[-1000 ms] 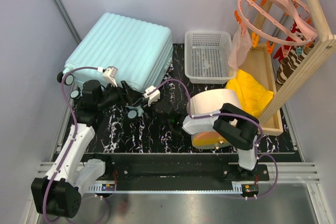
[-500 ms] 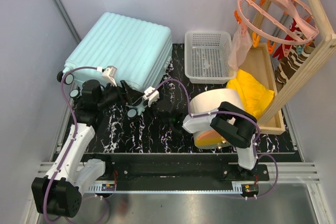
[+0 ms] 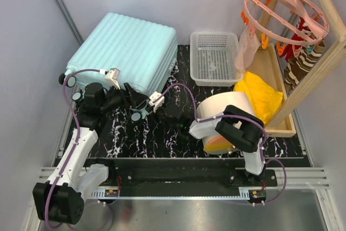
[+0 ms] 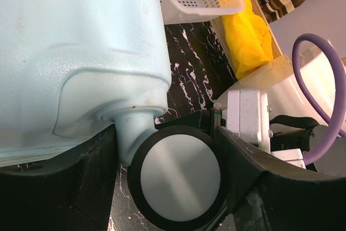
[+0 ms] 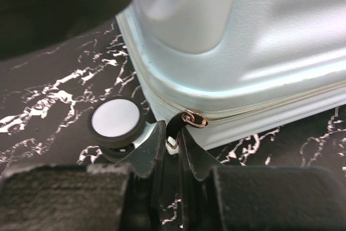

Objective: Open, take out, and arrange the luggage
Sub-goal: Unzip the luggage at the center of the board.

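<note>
Luggage (image 3: 127, 47) lies flat and zipped shut, far-left on desk (image 3: 162, 133). Left end effector (image 4: 167, 133) is spread wide, clamped across caster wheel (image 4: 181, 179). Right end effector (image 5: 172, 131) is pinched narrow on zipper pull (image 5: 194, 118) at the seam.

Luggage (image 3: 127, 50) of ribbed mint hard plastic, shell finely pebbled, satin, shiny coppery metal zipper pull (image 5: 193, 118) on its seam, smooth matt wheel (image 4: 181, 176) at its corner, white plastic mesh basket (image 3: 214, 35) beside it, black marble-look tabletop (image 3: 162, 133) beneath.
</note>
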{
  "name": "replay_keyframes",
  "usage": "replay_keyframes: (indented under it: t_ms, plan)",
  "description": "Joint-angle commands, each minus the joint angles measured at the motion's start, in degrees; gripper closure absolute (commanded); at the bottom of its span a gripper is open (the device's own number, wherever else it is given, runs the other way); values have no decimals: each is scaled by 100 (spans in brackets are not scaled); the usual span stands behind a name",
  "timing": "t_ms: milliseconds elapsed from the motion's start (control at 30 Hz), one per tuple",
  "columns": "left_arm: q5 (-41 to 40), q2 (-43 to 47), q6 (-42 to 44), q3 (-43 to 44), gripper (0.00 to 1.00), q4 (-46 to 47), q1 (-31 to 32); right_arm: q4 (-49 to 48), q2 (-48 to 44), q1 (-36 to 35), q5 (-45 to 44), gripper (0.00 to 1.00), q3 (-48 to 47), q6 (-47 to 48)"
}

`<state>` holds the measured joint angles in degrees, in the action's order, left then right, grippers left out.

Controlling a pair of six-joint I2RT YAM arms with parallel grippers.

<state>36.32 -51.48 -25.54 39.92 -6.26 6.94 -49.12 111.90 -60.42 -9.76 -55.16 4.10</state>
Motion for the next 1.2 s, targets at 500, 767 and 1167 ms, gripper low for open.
replay_keyframes:
  t_ms: [500,767,1167]
  plan:
    - [956,-28,-206,148,100,2234,62,-484,807,-382,1433,100,-1129,-594]
    - [1088,-134,-478,68,100,2524,62,-150,861,-382,1548,96,-1209,-735]
    - [491,-72,-574,42,100,2252,71,825,-1405,-409,1196,28,433,-840]
